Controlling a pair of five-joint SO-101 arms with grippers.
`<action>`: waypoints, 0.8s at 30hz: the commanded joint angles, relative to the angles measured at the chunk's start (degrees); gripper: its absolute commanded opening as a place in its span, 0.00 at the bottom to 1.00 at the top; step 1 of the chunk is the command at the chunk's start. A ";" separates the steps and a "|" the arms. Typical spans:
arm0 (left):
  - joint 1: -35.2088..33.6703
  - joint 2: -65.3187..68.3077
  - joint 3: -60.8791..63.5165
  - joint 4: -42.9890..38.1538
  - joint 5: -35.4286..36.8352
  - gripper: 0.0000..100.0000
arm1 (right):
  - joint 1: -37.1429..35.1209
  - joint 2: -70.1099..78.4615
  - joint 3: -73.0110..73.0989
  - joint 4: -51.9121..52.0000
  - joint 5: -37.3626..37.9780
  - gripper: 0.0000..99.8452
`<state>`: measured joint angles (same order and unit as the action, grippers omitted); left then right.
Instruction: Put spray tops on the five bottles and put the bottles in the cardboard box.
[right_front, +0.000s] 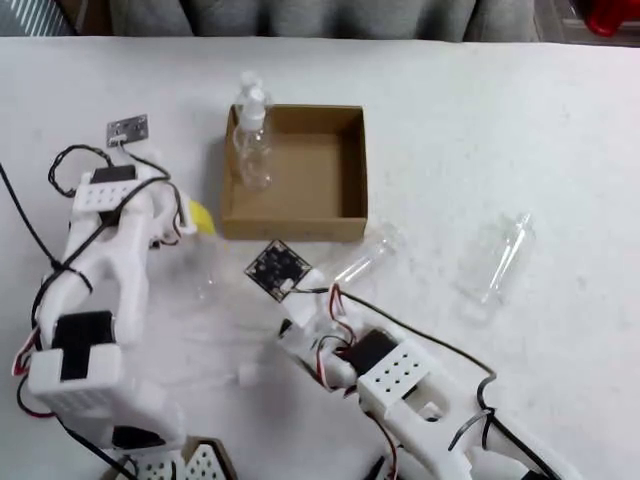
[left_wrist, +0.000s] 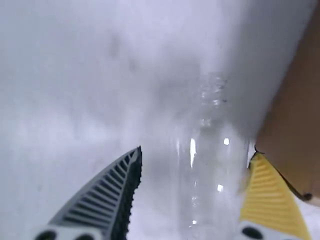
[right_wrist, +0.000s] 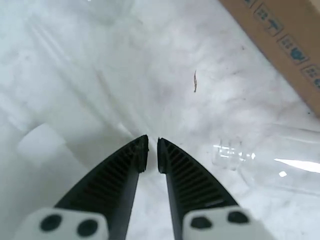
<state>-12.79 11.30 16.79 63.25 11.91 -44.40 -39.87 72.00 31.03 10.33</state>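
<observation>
1. One white table (right_front: 520, 120) carries everything.
2. Two white arms work at it. The left arm (right_front: 100, 260) is beside the box's left side, and the right arm (right_front: 410, 385) is in front of the box.
3. One cardboard box (right_front: 293, 228) sits open-topped mid-table. The high view looks into it, while both wrist views catch its outer wall.
4. Four clear bottles can be counted for certain.
   - One capped bottle (right_front: 252, 150) stands inside the box at its left wall. A second white spray top shows just behind it, and I cannot tell whether that belongs to another bottle.
   - Two uncapped ones lie on the table: the near bottle (right_front: 368, 255) just beside the box's front right corner, and the far bottle (right_front: 495, 262) well apart to the right.
   - The left wrist view brings out the fourth bottle (left_wrist: 205, 200), close by the box wall.
5. The left gripper (left_wrist: 198, 154) is spread wide around the fourth bottle. Its grey finger is clear of the bottle and its yellow finger is right at the bottle's edge.
6. The right gripper (right_wrist: 152, 145) has its black fingers pressed nearly together, with nothing between them. It is over bare table, near the near bottle's open neck.
7. One small white piece (right_wrist: 40, 145) lies on the table. I cannot tell what it is.
</observation>
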 joint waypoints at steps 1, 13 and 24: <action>-1.98 1.71 -7.03 3.34 0.18 0.31 | 0.57 -1.63 -0.44 0.40 0.62 0.02; -0.31 2.42 -6.24 4.13 -1.41 0.18 | 0.57 -1.63 -0.44 0.40 0.62 0.02; 0.04 2.24 -5.36 5.63 -1.93 0.29 | 0.57 -1.63 -0.44 0.40 0.62 0.02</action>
<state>-13.41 14.37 11.87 67.21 10.33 -44.40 -39.87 72.00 31.03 10.33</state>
